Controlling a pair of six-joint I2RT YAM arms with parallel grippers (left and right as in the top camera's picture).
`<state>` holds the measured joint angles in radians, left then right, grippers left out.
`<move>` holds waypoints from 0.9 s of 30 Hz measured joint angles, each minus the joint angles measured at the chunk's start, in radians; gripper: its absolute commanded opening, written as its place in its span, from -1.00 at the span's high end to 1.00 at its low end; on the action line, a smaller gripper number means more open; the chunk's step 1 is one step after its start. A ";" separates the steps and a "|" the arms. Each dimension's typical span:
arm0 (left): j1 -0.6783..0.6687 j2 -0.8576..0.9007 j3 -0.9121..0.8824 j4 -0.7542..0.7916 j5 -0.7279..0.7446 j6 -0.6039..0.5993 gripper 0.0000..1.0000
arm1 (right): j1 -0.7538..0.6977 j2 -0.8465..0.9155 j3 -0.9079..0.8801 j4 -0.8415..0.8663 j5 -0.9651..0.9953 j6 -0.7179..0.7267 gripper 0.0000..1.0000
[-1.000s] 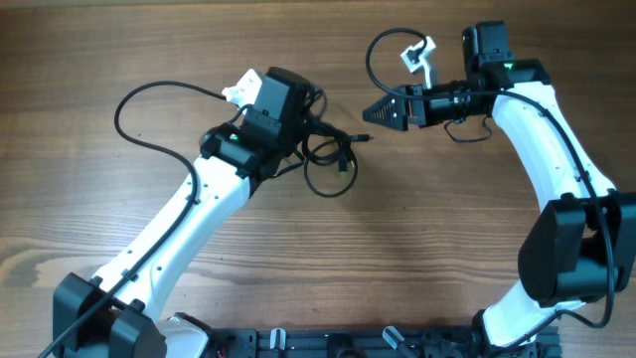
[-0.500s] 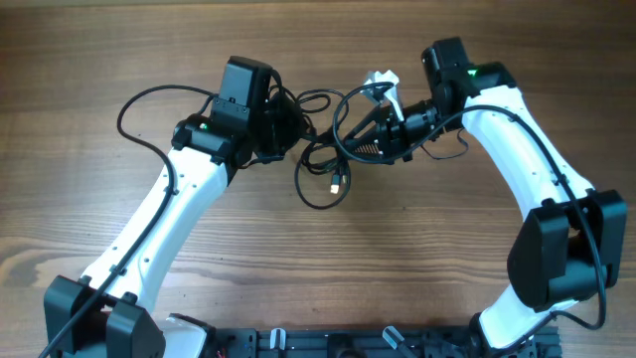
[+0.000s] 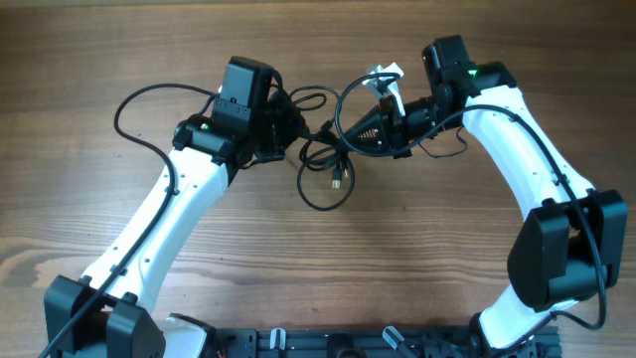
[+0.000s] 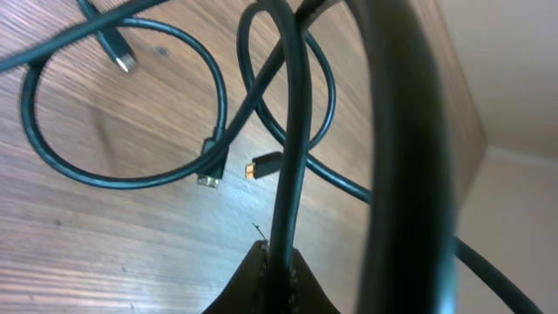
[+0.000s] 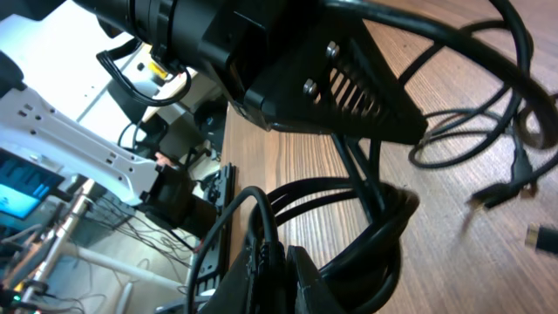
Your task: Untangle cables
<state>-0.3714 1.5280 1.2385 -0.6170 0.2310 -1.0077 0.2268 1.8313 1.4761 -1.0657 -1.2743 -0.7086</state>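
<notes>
The cables (image 3: 323,151) are thin black cords tangled at the table's middle, with one loose loop (image 3: 316,206) hanging toward the front. My left gripper (image 3: 296,127) comes in from the left and is shut on one cord (image 4: 292,131), which runs up from its jaws (image 4: 277,262). My right gripper (image 3: 338,134) reaches in from the right and is shut on another strand (image 5: 261,218) between its fingertips (image 5: 277,262). Both grippers meet at the bundle. Small gold-tipped plug ends (image 4: 209,179) hang above the wood.
A thicker black arm wire (image 3: 129,109) arcs over the table at the left, and another (image 3: 348,99) with a white tag (image 3: 383,78) curls by the right wrist. A black rail (image 3: 328,343) runs along the front edge.
The right arm swung left into the bundle and its jaws closed on a strand. The left gripper stayed nearly in place, keeping hold of its cord.
</notes>
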 measured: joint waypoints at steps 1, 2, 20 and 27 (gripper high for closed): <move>0.000 0.000 0.000 0.000 -0.030 0.000 0.92 | 0.000 0.000 0.000 -0.001 0.000 0.016 0.91; 0.000 0.000 0.000 0.000 -0.081 0.000 0.92 | 0.000 0.000 0.000 -0.008 0.000 0.032 0.91; 0.165 -0.280 -0.005 0.178 -0.027 0.121 0.92 | 0.004 -0.116 -0.225 0.372 0.713 0.846 0.74; 0.163 -0.294 -0.005 0.068 0.229 0.226 0.92 | -0.014 -0.118 -0.158 0.379 0.456 0.811 -0.68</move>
<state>-0.2085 1.2343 1.2339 -0.5491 0.4595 -0.7818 0.2127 1.7134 1.3182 -0.6868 -0.8185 0.1020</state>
